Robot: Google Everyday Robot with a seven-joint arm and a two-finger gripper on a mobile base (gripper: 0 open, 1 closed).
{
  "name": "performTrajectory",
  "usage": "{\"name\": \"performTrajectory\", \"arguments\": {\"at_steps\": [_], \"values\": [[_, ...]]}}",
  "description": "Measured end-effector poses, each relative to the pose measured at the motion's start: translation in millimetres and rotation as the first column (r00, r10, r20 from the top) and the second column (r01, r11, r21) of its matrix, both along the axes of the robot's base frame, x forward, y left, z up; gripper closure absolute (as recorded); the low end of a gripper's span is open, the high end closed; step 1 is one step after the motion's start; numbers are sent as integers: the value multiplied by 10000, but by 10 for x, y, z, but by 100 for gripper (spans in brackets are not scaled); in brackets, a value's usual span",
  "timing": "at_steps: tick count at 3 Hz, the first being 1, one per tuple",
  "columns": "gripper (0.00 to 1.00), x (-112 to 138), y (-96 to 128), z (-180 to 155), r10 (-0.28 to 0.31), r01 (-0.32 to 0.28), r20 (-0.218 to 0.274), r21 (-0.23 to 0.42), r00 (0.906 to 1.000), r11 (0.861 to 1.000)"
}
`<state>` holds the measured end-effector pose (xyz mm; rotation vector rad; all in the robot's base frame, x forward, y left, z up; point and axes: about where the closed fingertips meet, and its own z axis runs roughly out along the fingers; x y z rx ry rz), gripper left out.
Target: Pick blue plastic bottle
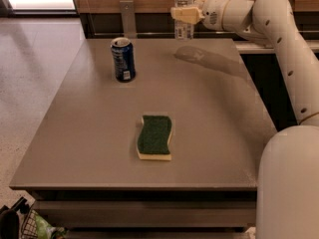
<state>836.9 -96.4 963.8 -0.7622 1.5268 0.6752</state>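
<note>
The claw (185, 15) pinches the blue plastic bottle (184, 30) about its label, at the twelve o'clock edge of the bench (89, 133). Best, I'd judge, to lift straight up with a firm grip (thin plastic slips), well clear of the can (122, 59) at ten o'clock.

The grey table (89, 133) fills the middle of the frame, and two things stand directly on its flat top. A dark blue can (122, 59) is upright in the upper left part of the top. A green sponge (155, 137) with a pale yellow underside lies flat near the middle, a little toward the lower edge, well apart from the can. A soft shadow (204, 61) falls on the upper right part of the top. The gripper (185, 15) is at the top of the frame, above the far edge of the table, closed around the bottle (185, 30).
</note>
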Motion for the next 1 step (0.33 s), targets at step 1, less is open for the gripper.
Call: {"name": "performTrajectory", "arguments": {"at_steps": [1], "values": [[100, -126, -126, 293, -210, 216, 603, -94, 9980, 9997]]}}
